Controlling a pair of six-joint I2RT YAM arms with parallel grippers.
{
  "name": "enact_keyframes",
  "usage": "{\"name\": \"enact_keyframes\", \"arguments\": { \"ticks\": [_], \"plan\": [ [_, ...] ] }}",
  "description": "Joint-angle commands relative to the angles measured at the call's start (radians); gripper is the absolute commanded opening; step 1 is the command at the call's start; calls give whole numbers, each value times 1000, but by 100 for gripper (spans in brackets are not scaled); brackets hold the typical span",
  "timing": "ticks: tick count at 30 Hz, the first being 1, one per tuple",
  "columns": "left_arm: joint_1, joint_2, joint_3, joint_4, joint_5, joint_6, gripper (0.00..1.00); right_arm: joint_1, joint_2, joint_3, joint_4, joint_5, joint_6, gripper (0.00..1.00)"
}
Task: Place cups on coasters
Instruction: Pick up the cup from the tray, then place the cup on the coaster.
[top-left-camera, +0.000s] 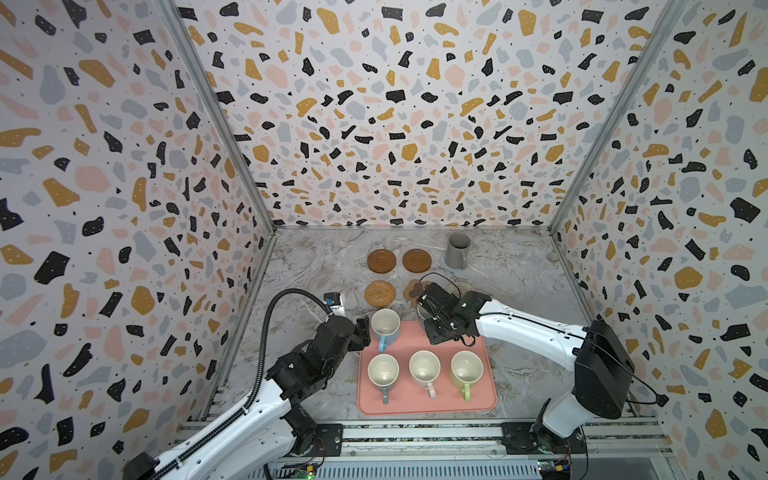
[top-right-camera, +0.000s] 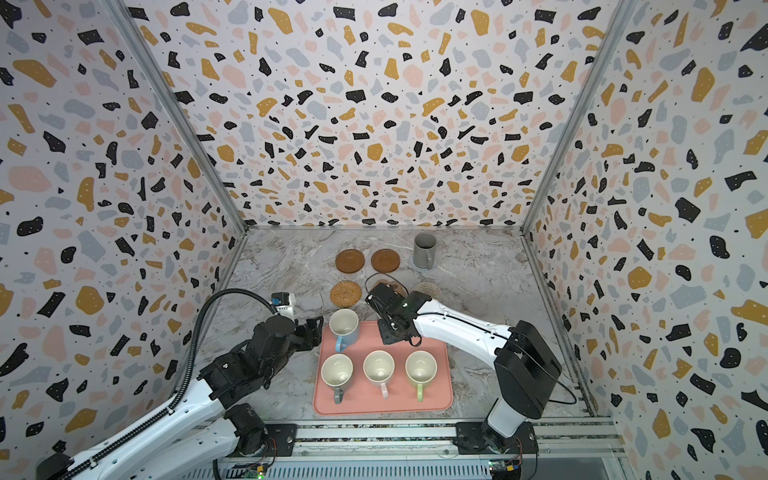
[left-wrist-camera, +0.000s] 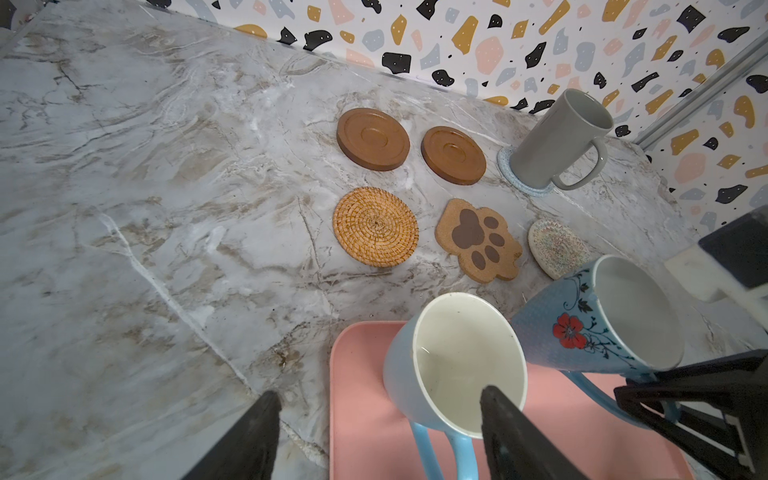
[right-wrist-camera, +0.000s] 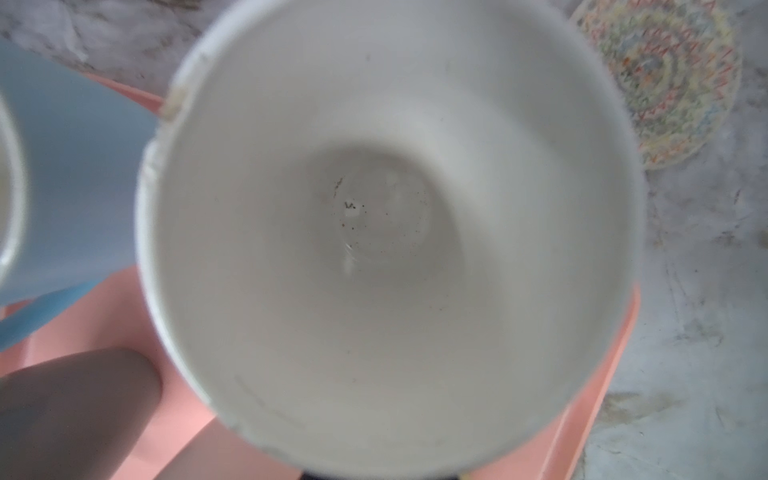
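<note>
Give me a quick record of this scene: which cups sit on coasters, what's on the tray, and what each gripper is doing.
On a coaster: tall grey mug, on grey-blue coaster
Free coasters: wooden discs, rattan coaster, paw coaster, patterned coaster
On pink tray: plain blue mug, grey mug, pink mug, green mug
Right gripper: shut on flowered blue mug handle; mug tilted
Left gripper: open, at plain blue mug

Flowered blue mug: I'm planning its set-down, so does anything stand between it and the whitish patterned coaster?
Nothing visible does. The flowered blue mug, in the right gripper, is at the tray's edge; only bare marble separates it from the empty whitish coaster.
</note>
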Motion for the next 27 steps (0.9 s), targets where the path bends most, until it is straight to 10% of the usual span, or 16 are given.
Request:
{"name": "enact_keyframes", "arguments": {
  "ticks": [1,27],
  "plan": [
    [-1,-13,25,4,-18,1,77,-22,-6,72,0,27,-40,15],
    [-1,-29,18,-5,-20,-2,77,-269,398,612,-7,-65,-325,15]
  ]
}}
